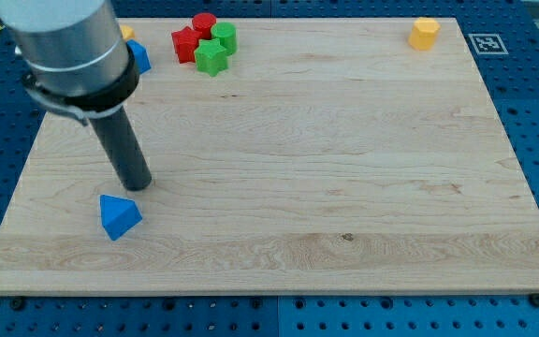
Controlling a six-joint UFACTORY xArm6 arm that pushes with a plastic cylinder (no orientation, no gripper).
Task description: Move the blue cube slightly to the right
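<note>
A blue block (119, 216), triangular in shape, lies near the view's bottom left of the wooden board (344, 168). My tip (137, 184) rests on the board just above and slightly right of it, a small gap apart. A second blue block (139, 57) shows at the view's top left, partly hidden behind the arm's grey body.
A cluster of a red cylinder (203, 23), a red block (185, 44), a green cylinder (224, 37) and a green star-like block (211, 58) sits at the top left. A yellow block (424, 33) is at the top right. An orange-yellow piece (125, 32) peeks out beside the arm.
</note>
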